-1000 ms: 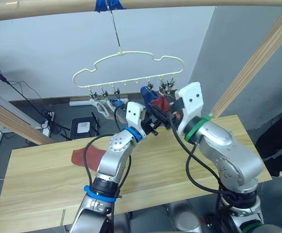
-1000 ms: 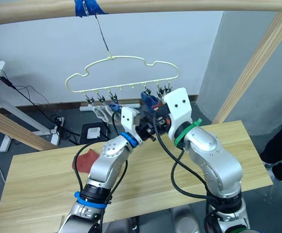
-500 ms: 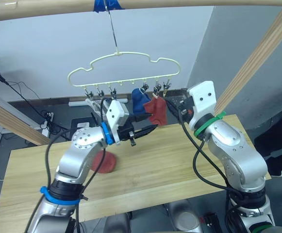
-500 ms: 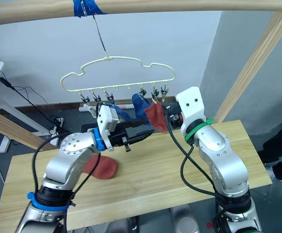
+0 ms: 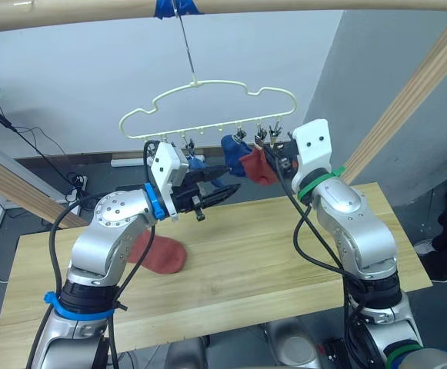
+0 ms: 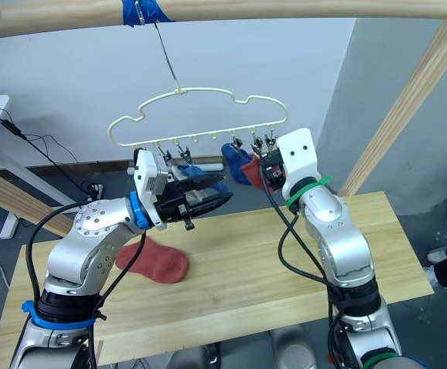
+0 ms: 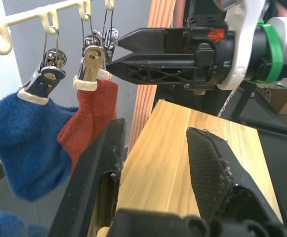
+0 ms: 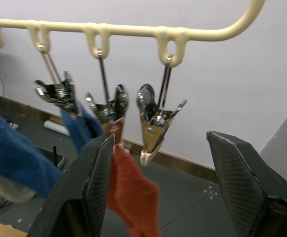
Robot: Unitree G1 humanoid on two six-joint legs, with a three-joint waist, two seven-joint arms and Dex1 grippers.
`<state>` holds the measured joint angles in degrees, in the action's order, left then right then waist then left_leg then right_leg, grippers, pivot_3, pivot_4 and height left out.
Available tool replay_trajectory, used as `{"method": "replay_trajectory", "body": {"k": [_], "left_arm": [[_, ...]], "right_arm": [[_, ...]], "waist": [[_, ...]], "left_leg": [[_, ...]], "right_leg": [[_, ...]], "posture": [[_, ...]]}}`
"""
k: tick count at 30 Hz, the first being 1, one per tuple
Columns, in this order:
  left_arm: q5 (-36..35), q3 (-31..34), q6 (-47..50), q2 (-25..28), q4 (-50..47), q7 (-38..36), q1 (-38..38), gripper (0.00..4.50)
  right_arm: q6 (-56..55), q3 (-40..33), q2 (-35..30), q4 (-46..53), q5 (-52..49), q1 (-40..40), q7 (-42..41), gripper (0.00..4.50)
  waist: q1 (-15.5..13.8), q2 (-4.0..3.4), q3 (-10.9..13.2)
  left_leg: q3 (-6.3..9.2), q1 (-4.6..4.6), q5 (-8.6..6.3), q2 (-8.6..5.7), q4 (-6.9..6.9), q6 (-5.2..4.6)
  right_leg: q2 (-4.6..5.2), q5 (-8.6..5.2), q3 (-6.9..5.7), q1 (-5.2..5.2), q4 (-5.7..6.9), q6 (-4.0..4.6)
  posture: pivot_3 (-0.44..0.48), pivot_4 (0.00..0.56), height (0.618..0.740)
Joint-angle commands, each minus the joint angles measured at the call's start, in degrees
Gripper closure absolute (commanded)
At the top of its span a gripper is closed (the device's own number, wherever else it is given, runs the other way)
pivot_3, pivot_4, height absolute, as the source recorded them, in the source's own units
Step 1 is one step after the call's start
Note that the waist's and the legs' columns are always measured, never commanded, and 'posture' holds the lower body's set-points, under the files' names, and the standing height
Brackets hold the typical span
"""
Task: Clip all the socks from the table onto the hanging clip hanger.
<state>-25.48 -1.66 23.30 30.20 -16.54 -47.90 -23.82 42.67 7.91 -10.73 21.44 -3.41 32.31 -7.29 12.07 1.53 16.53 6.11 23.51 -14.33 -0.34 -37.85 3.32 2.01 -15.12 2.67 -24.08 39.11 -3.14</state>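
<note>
our right wrist view shows what the head views blur: the clip hanger, a rust-red sock pinned beside a blue sock, and an empty clip between the spread jaws of our right gripper. our left gripper, jaws released, sits just below those socks. a second ago both grippers crowded the clips; now the left has pulled back. the other rust-red sock lies on the table, open wood around it.

The end clip hangs free, with the clipped rust-red sock crowding just beside it
</note>
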Motion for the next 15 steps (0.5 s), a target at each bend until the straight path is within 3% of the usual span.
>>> {"method": "replay_trajectory", "body": {"k": [1,8,15], "left_arm": [[-0.13,1.34,-0.91,0.57,-1.95,0.39,-0.98,2.37],[0.11,0.95,-1.15,0.34,-1.54,0.28,-1.77,2.37],[0.37,0.71,-1.51,0.36,-1.11,0.03,-2.4,2.37]], "right_arm": [[-3.14,-1.05,0.57,-0.28,1.27,1.29,0.98,1.39],[-4.4,-1.71,1.68,-1.44,2.17,1.6,1.98,1.39],[0.93,-6.38,8.73,0.03,-0.91,2.98,4.63,1.39]], "waist": [[-0.02,0.0,0.0],[-0.17,-0.01,-0.01],[-0.21,-0.02,-0.02]], "left_leg": [[0.0,0.0,0.0,0.0,0.0,0.0],[0.0,0.0,0.0,0.0,0.0,0.0],[0.0,0.0,0.0,0.01,-0.01,0.0]], "right_leg": [[0.0,0.01,-0.01,0.0,0.0,0.01],[0.0,0.04,0.0,0.0,0.01,0.02],[-0.02,0.1,-0.01,-0.01,0.03,0.06]], "posture": [[-0.276,0.22,0.733],[-0.276,0.22,0.733],[-0.282,0.214,0.733]]}}
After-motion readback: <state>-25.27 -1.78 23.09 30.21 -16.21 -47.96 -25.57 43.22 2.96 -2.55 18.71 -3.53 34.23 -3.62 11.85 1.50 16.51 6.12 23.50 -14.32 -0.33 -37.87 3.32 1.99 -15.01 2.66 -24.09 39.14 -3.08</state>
